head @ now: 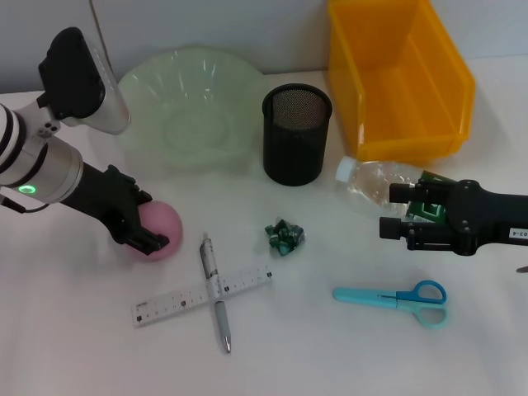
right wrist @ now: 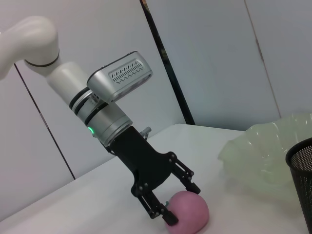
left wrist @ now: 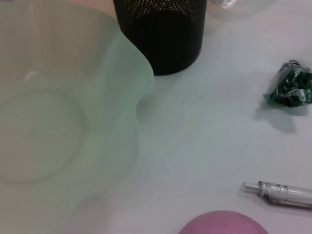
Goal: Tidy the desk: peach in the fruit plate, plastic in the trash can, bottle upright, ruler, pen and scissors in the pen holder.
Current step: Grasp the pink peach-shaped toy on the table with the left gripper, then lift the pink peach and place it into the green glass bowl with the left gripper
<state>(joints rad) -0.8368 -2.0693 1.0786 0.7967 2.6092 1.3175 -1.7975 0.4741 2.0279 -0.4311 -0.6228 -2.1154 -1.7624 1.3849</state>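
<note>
The left hand (head: 148,227) reaches down at a slant to the pink peach (head: 158,230), its black fingers (right wrist: 187,178) spread wide on either side of the fruit; whether they press on it cannot be told. The peach sits on the white worktop (head: 330,346), just in front of the pale green fruit plate (head: 191,107) and to the left of the pen (head: 216,290), which lies crossed over the ruler (head: 190,299). The black mesh pen holder (head: 296,134) stands beside the plate, with the crumpled green plastic (head: 285,236) in front of it. The right hand (head: 394,210) hovers low over the lying bottle (head: 375,179), before the yellow bin (head: 396,74); its fingers are spread wide. The blue scissors (head: 396,297) lie nearer the front.
</note>
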